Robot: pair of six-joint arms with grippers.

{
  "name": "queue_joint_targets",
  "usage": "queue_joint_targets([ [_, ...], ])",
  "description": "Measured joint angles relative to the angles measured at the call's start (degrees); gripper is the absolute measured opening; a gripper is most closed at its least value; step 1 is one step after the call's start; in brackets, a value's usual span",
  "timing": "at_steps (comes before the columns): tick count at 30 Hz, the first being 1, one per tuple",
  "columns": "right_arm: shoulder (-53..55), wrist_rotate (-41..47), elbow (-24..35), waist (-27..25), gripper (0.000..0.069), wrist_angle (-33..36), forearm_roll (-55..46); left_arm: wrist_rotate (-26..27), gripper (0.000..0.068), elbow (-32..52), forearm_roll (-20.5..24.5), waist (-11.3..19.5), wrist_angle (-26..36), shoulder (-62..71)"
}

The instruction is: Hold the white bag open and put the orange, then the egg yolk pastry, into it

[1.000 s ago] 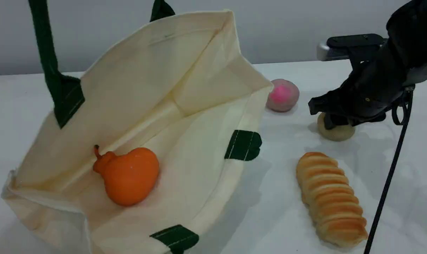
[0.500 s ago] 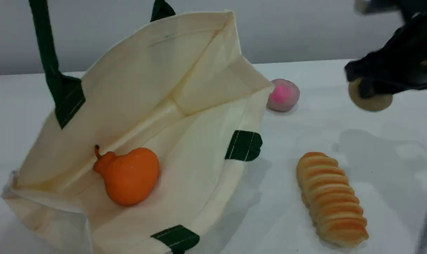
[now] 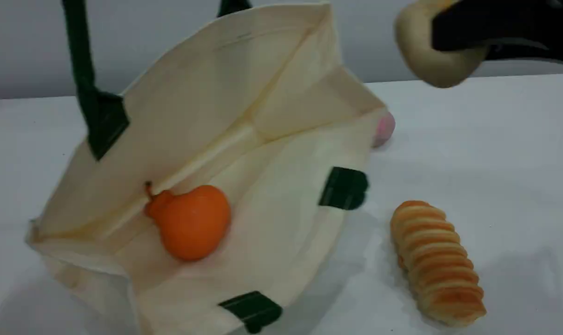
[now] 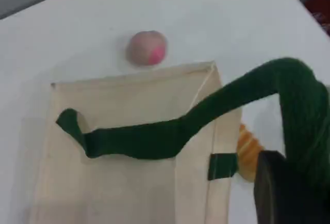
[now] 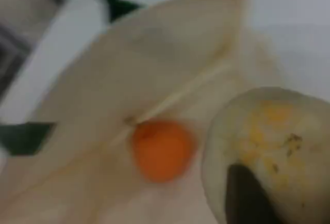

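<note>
The white bag (image 3: 272,139) lies open on the table, its mouth facing the camera. One dark green handle (image 3: 79,51) is pulled up out of the top of the scene view. In the left wrist view my left gripper (image 4: 291,177) is shut on that handle (image 4: 289,87). The orange (image 3: 190,225) rests inside the bag, also visible in the right wrist view (image 5: 162,149). My right gripper (image 3: 448,32) is shut on the egg yolk pastry (image 3: 423,60), high in the air just right of the bag's mouth. The pastry (image 5: 268,136) fills the right wrist view's lower right.
A long ridged golden bread (image 3: 437,263) lies on the table right of the bag. A greyish ball with a pink centre (image 3: 386,128) sits behind the bag's right corner, partly hidden by it. The white table (image 3: 495,153) extends to the right.
My right gripper has lifted the egg yolk pastry off the table and carried it up and left toward the bag. The bag and the orange have shifted slightly right.
</note>
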Motion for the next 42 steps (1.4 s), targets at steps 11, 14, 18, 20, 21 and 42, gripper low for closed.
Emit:
queue_joint_targets([
  [11,1.8,0.0,-0.2,9.8,0.0256,-2.2,0.4,0.3,0.0072,0.0,-1.0,-0.1,0.4,0.0],
  [14,4.0,1.4,-0.5,14.6,0.0254,-6.8,0.6,0.5,0.0072,0.0,-1.0,-0.1,0.3,0.0],
  [18,8.1,1.5,-2.7,19.0,0.0254,-9.7,0.7,0.5,0.0072,0.0,-1.0,-0.1,0.3,0.0],
  [20,10.5,1.5,-4.8,20.8,0.0254,-9.7,0.7,0.5,0.0072,0.0,-0.9,-0.1,0.3,0.0],
  [21,11.6,1.5,-6.0,21.5,0.0254,-9.8,0.7,0.5,0.0072,0.0,-0.9,-0.1,0.3,0.0],
  [42,40.4,1.5,-29.3,23.6,0.0251,-17.2,0.5,0.5,0.0072,0.0,-0.8,-0.1,0.8,0.0],
])
